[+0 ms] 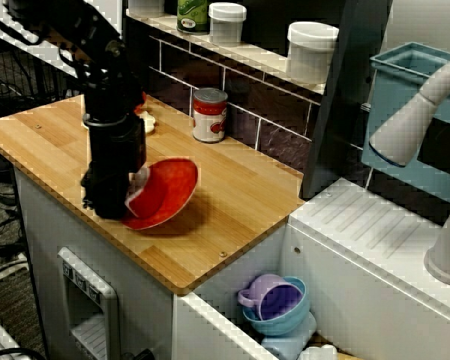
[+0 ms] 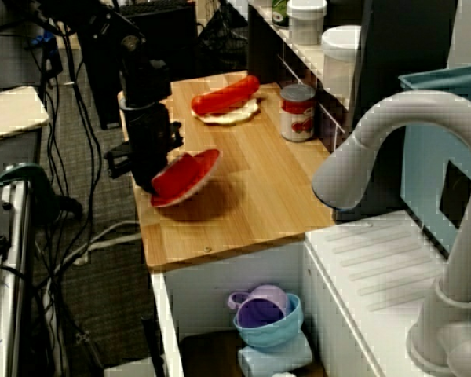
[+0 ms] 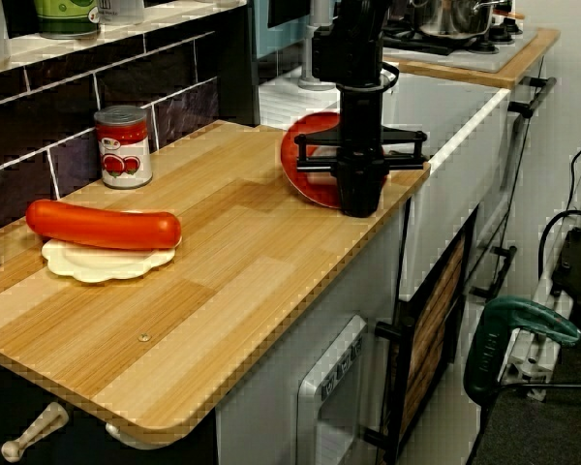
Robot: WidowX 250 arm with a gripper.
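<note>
My black gripper (image 1: pixel 127 196) points down at the front edge of the wooden counter (image 1: pixel 232 202) and is shut on the near rim of a red plate (image 1: pixel 169 191). The plate is tilted, its gripped side low and its far side raised over the wood. The view past the faucet shows the gripper (image 2: pixel 151 179) at the plate's (image 2: pixel 190 174) left rim. In the view along the counter the gripper (image 3: pixel 358 194) stands in front of the plate (image 3: pixel 308 160) and hides most of it.
A red tomato can (image 1: pixel 209 115) stands by the tiled back wall. A red sausage (image 3: pixel 102 224) lies on a pale bun (image 3: pixel 107 262) at the counter's far end. Jars (image 1: pixel 311 51) line the shelf. Cups (image 1: pixel 274 304) sit in the sink beside a grey faucet (image 2: pixel 392 149).
</note>
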